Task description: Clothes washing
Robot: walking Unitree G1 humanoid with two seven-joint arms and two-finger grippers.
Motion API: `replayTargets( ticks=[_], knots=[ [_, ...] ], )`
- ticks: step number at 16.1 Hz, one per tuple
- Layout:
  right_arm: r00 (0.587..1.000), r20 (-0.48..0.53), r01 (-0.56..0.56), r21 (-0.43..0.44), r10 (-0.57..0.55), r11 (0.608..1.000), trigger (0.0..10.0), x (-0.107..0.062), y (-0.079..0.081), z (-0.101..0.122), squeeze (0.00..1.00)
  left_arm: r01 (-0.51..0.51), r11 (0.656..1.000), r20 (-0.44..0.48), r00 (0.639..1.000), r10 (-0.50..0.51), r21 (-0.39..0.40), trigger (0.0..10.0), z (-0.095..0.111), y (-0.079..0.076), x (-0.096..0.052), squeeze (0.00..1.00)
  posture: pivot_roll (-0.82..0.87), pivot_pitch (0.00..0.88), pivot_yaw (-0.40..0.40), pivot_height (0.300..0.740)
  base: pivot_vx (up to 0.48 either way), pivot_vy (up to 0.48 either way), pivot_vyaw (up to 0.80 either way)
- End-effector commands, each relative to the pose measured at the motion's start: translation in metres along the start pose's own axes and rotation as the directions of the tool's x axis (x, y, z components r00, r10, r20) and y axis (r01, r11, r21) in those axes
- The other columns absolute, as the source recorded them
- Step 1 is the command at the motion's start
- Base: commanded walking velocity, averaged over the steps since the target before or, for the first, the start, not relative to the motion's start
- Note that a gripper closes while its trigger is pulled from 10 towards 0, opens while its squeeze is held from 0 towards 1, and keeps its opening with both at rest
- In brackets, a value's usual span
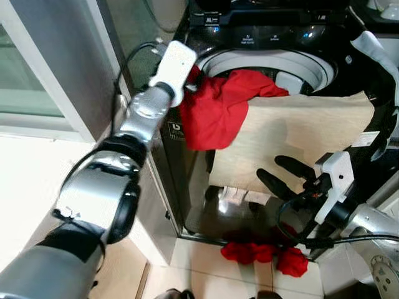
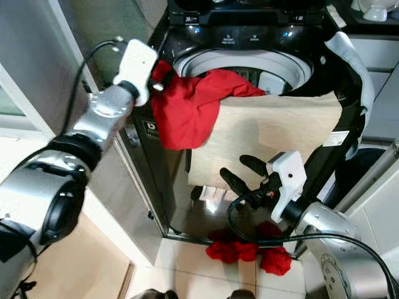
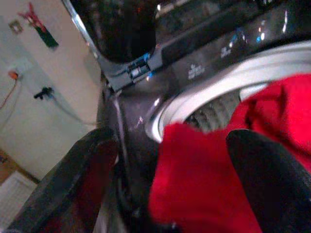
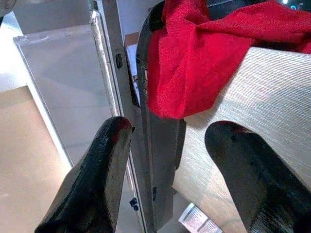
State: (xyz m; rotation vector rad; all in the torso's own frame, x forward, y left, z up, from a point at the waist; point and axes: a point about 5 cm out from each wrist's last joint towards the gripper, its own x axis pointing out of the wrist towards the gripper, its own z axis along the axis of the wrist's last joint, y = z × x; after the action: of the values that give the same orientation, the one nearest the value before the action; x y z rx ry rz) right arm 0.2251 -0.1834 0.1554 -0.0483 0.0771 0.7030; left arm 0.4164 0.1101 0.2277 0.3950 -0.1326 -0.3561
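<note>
A red garment (image 1: 218,106) hangs over the front left rim of a black top-loading washing machine (image 1: 249,38), partly inside the white drum opening (image 1: 299,62). My left gripper (image 3: 171,141) is at that rim with its fingers spread wide, and the red cloth lies between them. A beige panel (image 1: 305,134) leans across the washer's front. My right gripper (image 1: 285,174) hovers open, low in front of that panel, holding nothing. More red clothing (image 1: 262,252) lies on the floor at the washer's foot.
A grey wall and a door frame (image 1: 62,68) stand close on the left. A white appliance edge (image 1: 374,47) borders the washer on the right. Pale floor tiles (image 1: 206,268) lie in front.
</note>
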Motion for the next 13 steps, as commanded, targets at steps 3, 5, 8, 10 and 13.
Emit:
replayTargets(
  ticks=[3, 5, 8, 10, 13],
  knots=[
    [1.000, 0.014, -0.005, -0.004, 0.005, 1.000, 10.0, -0.002, 0.004, 0.000, 0.40, 0.149, 0.982, -0.042, 0.987, -0.155, -0.118, 10.0, -0.011, -0.001, -0.007, 0.00, -0.31, 0.000, 0.134, 0.740, 0.000, 0.000, 0.00],
    [1.000, 0.010, 0.000, 0.000, 0.000, 1.000, 10.0, -0.004, 0.005, -0.001, 0.41, 0.251, 0.955, -0.066, 0.962, -0.264, -0.160, 10.0, -0.015, -0.004, -0.012, 0.00, -0.32, 0.000, 0.142, 0.740, 0.000, 0.000, 0.00],
    [1.000, 0.007, 0.002, 0.005, -0.002, 1.000, 10.0, -0.005, 0.005, -0.003, 0.41, 0.323, 0.931, -0.138, 0.928, -0.347, -0.171, 10.0, -0.033, -0.016, -0.018, 0.00, -0.32, 0.000, 0.143, 0.740, 0.000, 0.000, 0.00],
    [1.000, 0.002, 0.004, 0.009, -0.004, 1.000, 10.0, -0.007, 0.006, -0.004, 0.41, 0.295, 0.938, -0.216, 0.919, -0.331, -0.183, 10.0, -0.052, -0.031, -0.021, 0.00, -0.32, 0.000, 0.144, 0.740, 0.000, 0.000, 0.00],
    [1.000, -0.002, 0.010, 0.011, -0.010, 1.000, 10.0, -0.008, 0.007, -0.005, 0.41, 0.204, 0.979, -0.314, 0.931, -0.188, 0.017, 10.0, -0.068, -0.034, -0.023, 0.00, -0.34, 0.000, 0.149, 0.740, 0.000, 0.000, 0.00]
  ],
)
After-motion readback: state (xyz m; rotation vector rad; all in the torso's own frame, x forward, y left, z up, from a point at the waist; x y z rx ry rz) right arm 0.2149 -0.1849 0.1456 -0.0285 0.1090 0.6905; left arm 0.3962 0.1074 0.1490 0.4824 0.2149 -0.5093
